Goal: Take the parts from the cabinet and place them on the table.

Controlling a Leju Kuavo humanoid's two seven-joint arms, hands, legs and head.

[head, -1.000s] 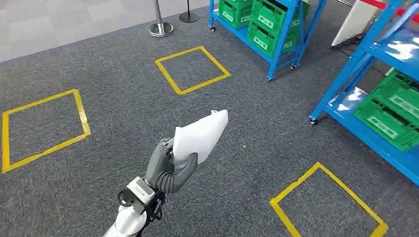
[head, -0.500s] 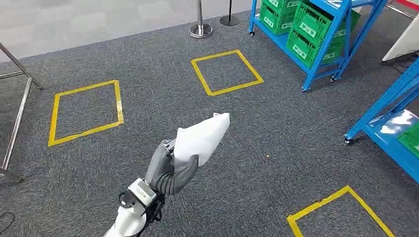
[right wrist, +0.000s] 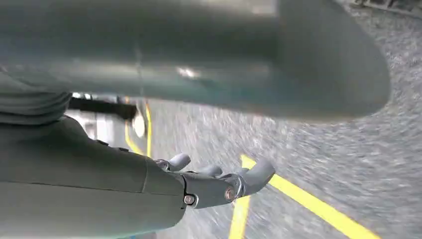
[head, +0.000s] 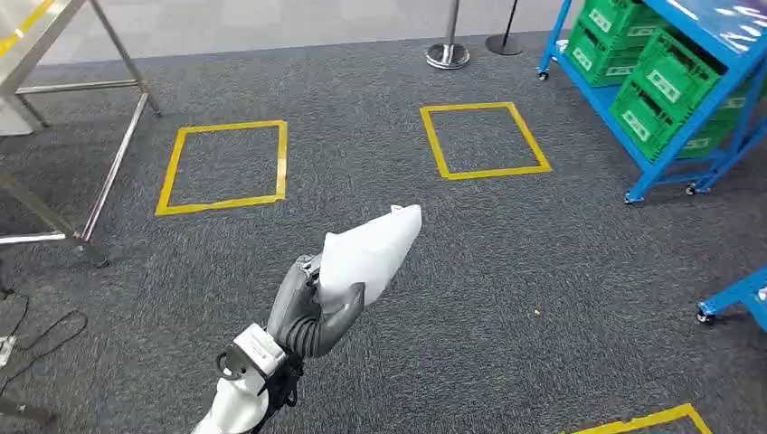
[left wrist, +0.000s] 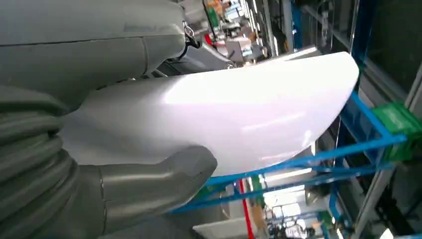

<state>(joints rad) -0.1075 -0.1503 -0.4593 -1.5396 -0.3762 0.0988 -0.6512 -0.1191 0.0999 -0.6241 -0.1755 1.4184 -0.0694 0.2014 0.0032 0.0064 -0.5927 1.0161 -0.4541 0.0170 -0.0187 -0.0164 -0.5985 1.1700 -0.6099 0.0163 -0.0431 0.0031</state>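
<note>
The carry is in hand: the left hand [head: 312, 307] grips a white part [head: 369, 253] at its wide end, thumb wrapped under it and the narrow end pointing forward and up, held out in front of the body above the grey carpet [head: 470, 298]. In the left wrist view the same part [left wrist: 224, 114] lies across the palm with the thumb [left wrist: 164, 174] pressed against its underside, so the hold looks firm. The right hand [right wrist: 219, 186] hangs low over the carpet with its fingers loosely apart and nothing in them.

The part is out of the cabinet but not yet set down. A steel frame [head: 63, 136] at the far left corner of the floor is probably the table's legs; its top is mostly out of sight, so I cannot be sure. The next move, as I judge it, calls for facing that frame, closing on it, and bringing the part over the top before the fingers loosen.

Around: two yellow tape squares [head: 222, 167] on the carpet ahead, a blue rack [head: 687, 99] with green crates [head: 651, 108] at the far right, two stanchion bases [head: 449, 56] along the far edge, and a dark cable [head: 41, 339] on the carpet near the left edge, a possible snag for the feet.
</note>
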